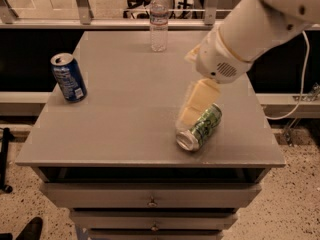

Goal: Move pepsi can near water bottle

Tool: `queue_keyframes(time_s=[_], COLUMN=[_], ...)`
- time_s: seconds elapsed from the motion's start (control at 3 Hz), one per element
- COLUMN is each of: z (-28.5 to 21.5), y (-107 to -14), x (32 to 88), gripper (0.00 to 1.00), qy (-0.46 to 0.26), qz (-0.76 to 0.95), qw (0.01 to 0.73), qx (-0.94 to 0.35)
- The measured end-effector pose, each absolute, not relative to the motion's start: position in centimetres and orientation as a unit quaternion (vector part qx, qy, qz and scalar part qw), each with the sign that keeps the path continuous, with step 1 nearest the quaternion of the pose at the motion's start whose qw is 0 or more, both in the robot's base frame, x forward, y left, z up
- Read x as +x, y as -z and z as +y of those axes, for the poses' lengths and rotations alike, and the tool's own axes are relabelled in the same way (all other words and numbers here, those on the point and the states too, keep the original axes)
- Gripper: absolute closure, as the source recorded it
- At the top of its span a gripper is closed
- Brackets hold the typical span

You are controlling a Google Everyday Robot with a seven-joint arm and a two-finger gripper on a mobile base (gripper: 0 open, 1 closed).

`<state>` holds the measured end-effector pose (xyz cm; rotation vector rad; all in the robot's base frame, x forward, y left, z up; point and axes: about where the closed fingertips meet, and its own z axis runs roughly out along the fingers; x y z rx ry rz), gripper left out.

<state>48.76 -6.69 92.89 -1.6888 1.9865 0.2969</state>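
Observation:
The pepsi can is dark blue with a silver top and stands upright near the left edge of the grey table. The water bottle is clear with a white cap and stands upright at the middle of the table's far edge. My gripper hangs from the white arm over the right half of the table. It is just above a green patterned can and far to the right of the pepsi can. It holds nothing that I can see.
A green patterned can lies on its side at the front right of the table, partly behind the gripper. Drawers run below the table's front edge. A railing and glass stand behind the table. A cable hangs at the right.

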Motion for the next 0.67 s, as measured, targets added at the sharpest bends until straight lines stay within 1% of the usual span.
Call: queue_keyframes(time_s=[0.67], z=[-5.19], y=[-92.84], x=[49.15], gripper=[0.0], qy=[-0.121], qz=[0.725], qw=[0.268], qx=[-0.623])
